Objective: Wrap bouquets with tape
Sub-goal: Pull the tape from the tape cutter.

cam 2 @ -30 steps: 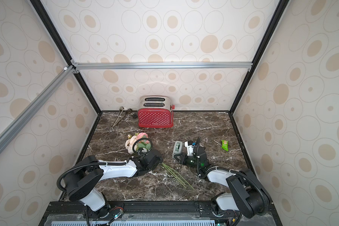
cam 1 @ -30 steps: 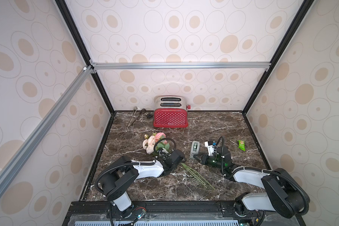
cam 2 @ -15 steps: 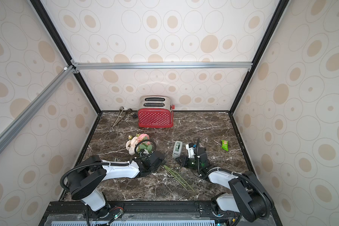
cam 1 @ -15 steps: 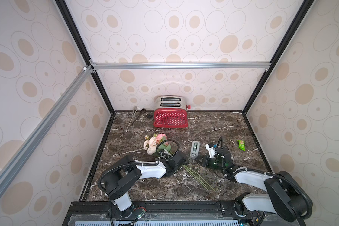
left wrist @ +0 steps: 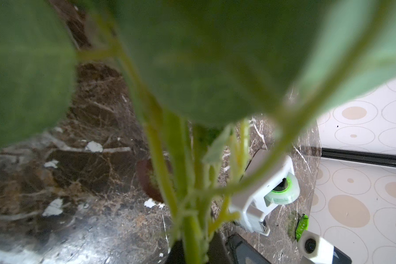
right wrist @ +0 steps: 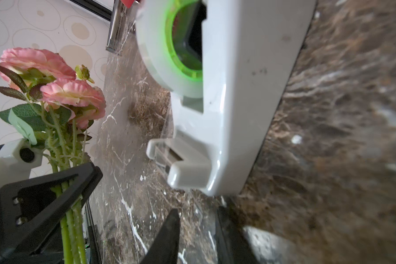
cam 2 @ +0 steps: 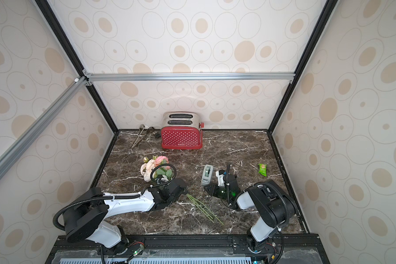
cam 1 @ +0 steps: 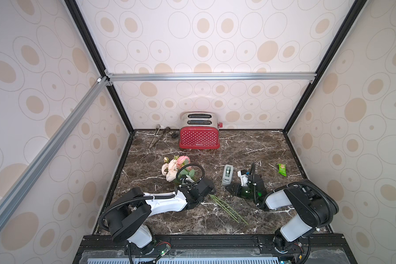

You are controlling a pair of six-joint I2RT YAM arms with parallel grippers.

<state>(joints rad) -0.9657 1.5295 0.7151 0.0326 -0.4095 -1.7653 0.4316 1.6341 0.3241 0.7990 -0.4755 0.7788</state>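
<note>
Lower left of right wrist view, L tool (right wrist: pixel 76 194) clamps bouquet (right wrist: pixel 62 91) stems; R tool (right wrist: pixel 197 212), bottom centre, gapes empty by the tape dispenser (right wrist: pixel 238 91). Risk: may nudge the light dispenser away, no tape caught.

right gripper (right wrist: pixel 198 209): jaws found parted, shut a second ago | drawn back slightly toward its own base, tips now just off the near end of the tape dispenser (cam 1: pixel 227 174) | left gripper (cam 1: pixel 209 192) and the clamped bouquet (cam 1: pixel 175 168): shifted slightly to the left
</note>
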